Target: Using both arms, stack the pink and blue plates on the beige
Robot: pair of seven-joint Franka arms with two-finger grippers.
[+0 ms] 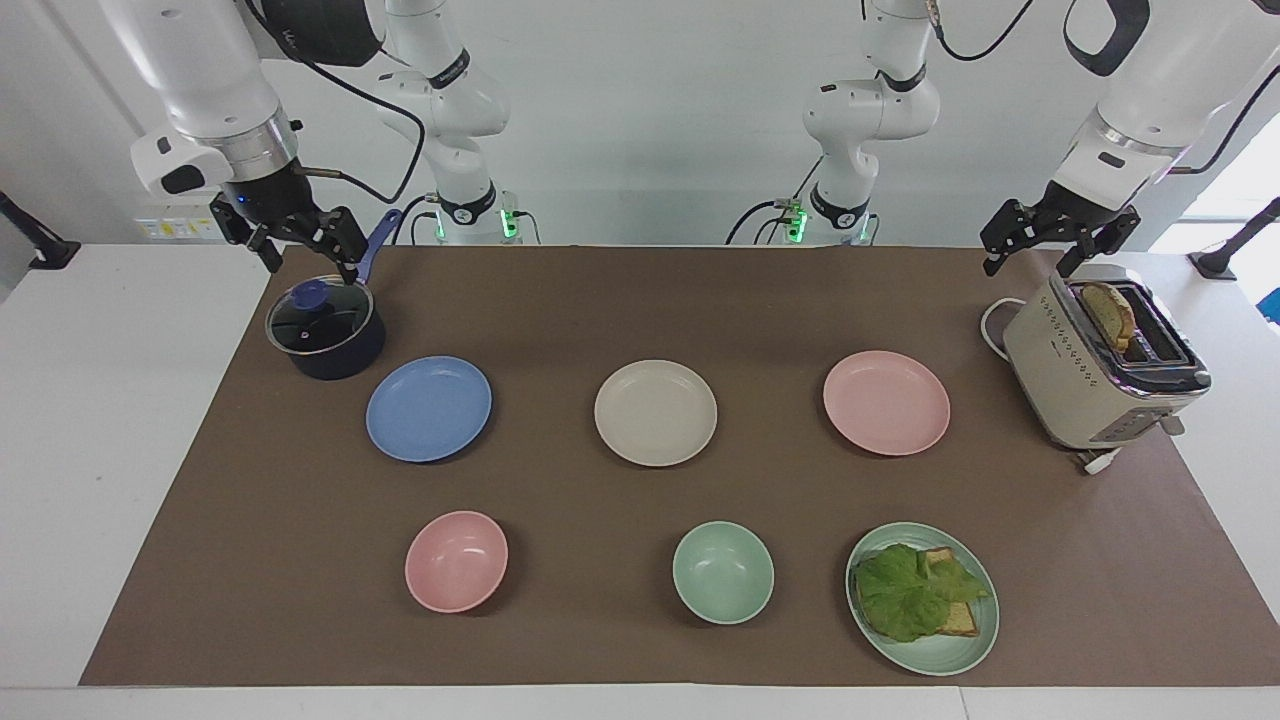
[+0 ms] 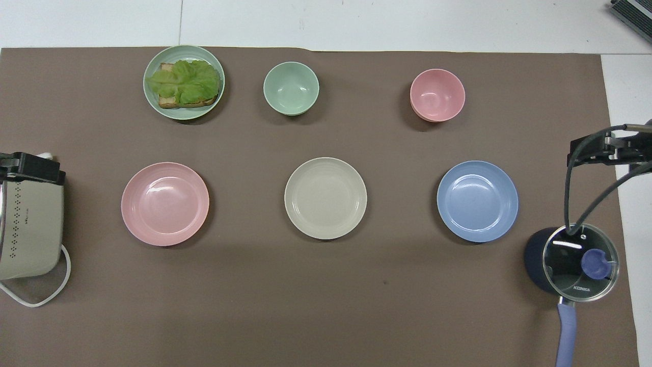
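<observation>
Three plates of equal size lie in a row on the brown mat. The beige plate [image 1: 655, 412] [image 2: 325, 198] is in the middle. The blue plate [image 1: 428, 408] [image 2: 477, 201] lies toward the right arm's end, the pink plate [image 1: 886, 402] [image 2: 165, 203] toward the left arm's end. All three are bare and apart from each other. My right gripper [image 1: 310, 268] [image 2: 606, 148] hangs open near the lidded pot, holding nothing. My left gripper [image 1: 1027, 268] [image 2: 30, 171] hangs open by the toaster, also holding nothing.
A dark pot with a glass lid [image 1: 325, 328] stands beside the blue plate. A cream toaster [image 1: 1100, 370] with toast in it stands beside the pink plate. Farther from the robots sit a pink bowl [image 1: 456, 560], a green bowl [image 1: 722, 572] and a green plate [image 1: 940, 660] with lettuce on bread.
</observation>
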